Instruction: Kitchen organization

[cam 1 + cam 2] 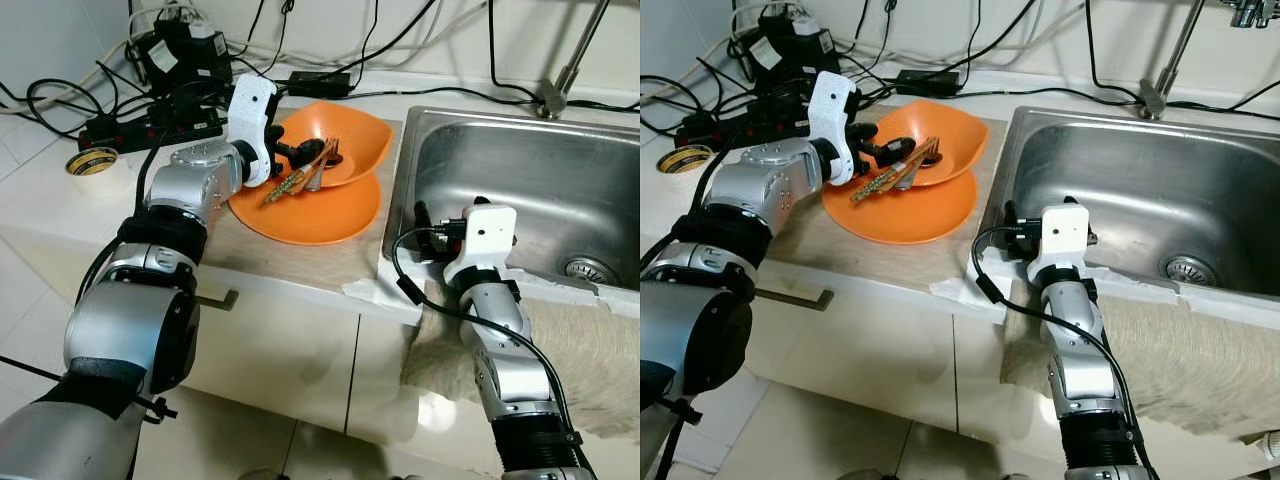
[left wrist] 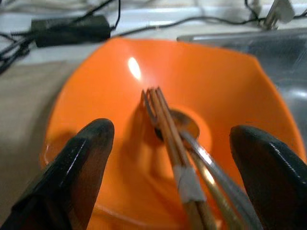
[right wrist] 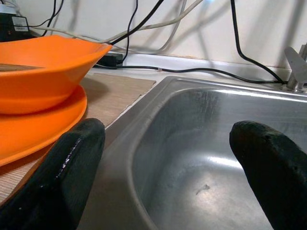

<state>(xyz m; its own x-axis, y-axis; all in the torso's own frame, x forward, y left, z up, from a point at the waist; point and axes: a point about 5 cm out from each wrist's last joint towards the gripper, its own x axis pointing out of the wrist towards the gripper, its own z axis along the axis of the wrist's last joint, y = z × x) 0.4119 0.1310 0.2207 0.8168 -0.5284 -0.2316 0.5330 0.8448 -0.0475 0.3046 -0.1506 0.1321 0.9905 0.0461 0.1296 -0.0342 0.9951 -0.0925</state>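
An orange bowl (image 1: 350, 140) sits on an orange plate (image 1: 330, 218) on the counter left of the sink (image 1: 520, 170). Wooden chopsticks (image 2: 169, 127), a fork (image 2: 147, 101) and a spoon (image 2: 186, 126) lie in the bowl, handles sticking out over its near left rim. My left gripper (image 1: 290, 152) hovers at that rim, open, its fingers (image 2: 86, 153) spread either side of the handles without touching them. My right gripper (image 1: 428, 228) is open at the sink's near left corner, holding nothing, pointing over the basin.
A faucet (image 1: 565, 70) stands behind the sink. Cables and a power strip (image 1: 150, 125) crowd the back of the counter, with a tape roll (image 1: 92, 161) at far left. A beige towel (image 1: 590, 350) hangs over the counter front beside my right arm.
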